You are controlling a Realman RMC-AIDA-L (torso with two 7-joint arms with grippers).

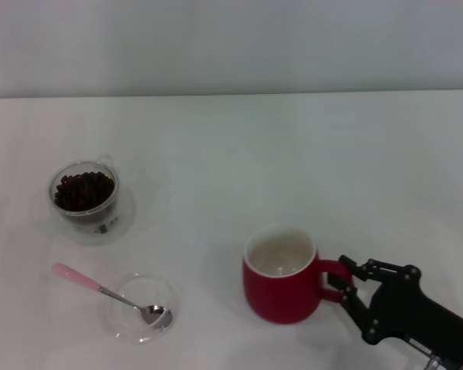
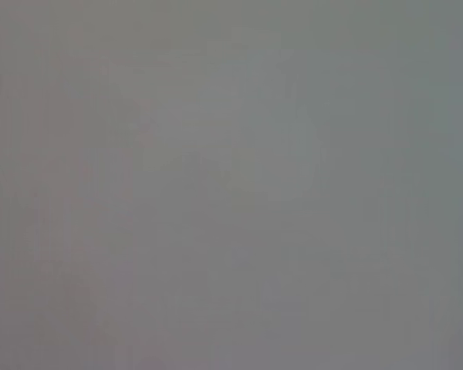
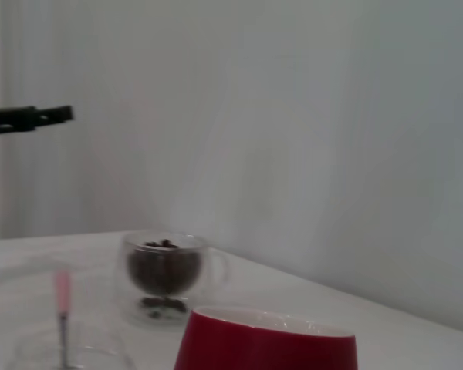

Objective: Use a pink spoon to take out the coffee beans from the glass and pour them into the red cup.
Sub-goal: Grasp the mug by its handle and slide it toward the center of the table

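The red cup (image 1: 282, 297) is held upright just above the table's front right, and its cream inside looks empty. My right gripper (image 1: 345, 280) reaches in from the right, one finger on each side of the cup's loop handle, shut on it. The glass (image 1: 83, 202) with the coffee beans (image 1: 83, 190) stands at the far left. Nearer the front, the pink spoon (image 1: 100, 290) lies with its metal bowl in a shallow clear dish (image 1: 139, 307) and its handle pointing left. The right wrist view shows the red cup's rim (image 3: 266, 343), the glass (image 3: 166, 270) and the spoon handle (image 3: 62, 297). My left gripper's tip shows at that view's left edge.
The white table (image 1: 293, 169) runs back to a pale wall. A thin dark bar (image 3: 27, 119) juts in high up in the right wrist view; it is my left gripper's tip. The left wrist view is plain grey.
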